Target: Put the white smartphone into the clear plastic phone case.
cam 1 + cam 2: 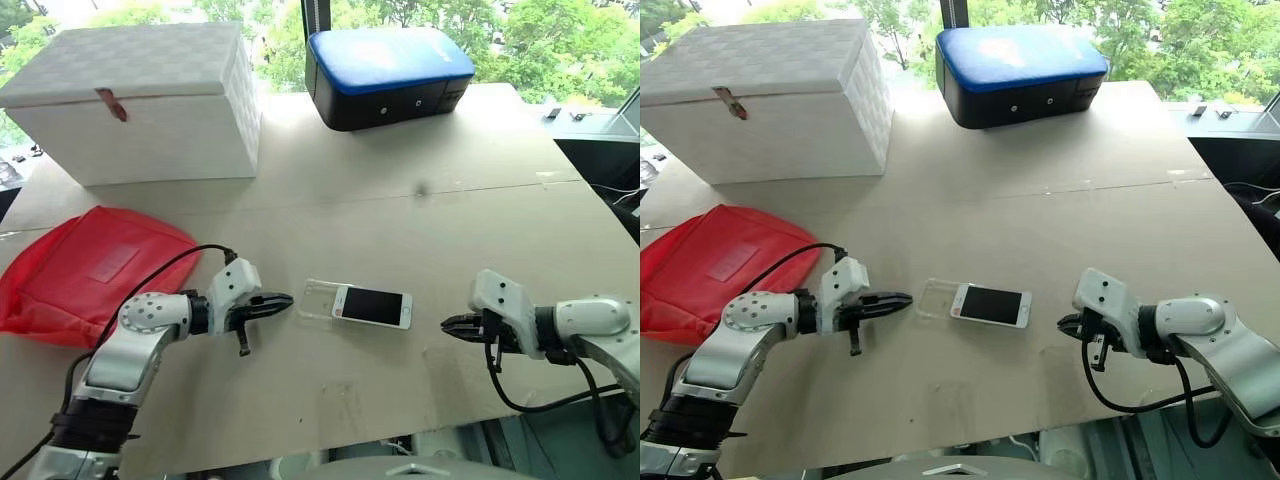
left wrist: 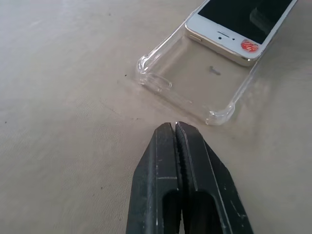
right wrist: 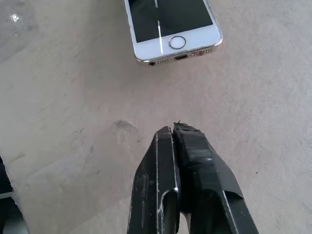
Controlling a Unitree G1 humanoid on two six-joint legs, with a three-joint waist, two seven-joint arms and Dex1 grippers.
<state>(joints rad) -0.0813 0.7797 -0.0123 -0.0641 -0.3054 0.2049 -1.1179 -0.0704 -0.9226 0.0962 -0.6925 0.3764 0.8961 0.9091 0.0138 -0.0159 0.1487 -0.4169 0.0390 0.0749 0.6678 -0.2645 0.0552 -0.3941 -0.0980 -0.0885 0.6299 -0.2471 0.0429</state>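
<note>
The white smartphone (image 1: pixel 372 306) lies flat, screen up, near the table's front middle. Its earpiece end overlaps the clear plastic phone case (image 1: pixel 318 299), which lies open side up on its left; how it sits on the case I cannot tell. In the left wrist view the case (image 2: pixel 195 80) shows its raised rim and the phone (image 2: pixel 243 24) over its far part. My left gripper (image 1: pixel 285 299) is shut and empty, its tip just left of the case. On the right, apart from the phone's home-button end (image 3: pixel 176 43), my right gripper (image 1: pixel 447 324) is shut with nothing in it.
A red pouch (image 1: pixel 85 270) lies at the left edge. A white lidded box (image 1: pixel 140 100) stands at the back left and a blue-topped black case (image 1: pixel 388 75) at the back centre. The table's front edge (image 1: pixel 330 430) runs close below both arms.
</note>
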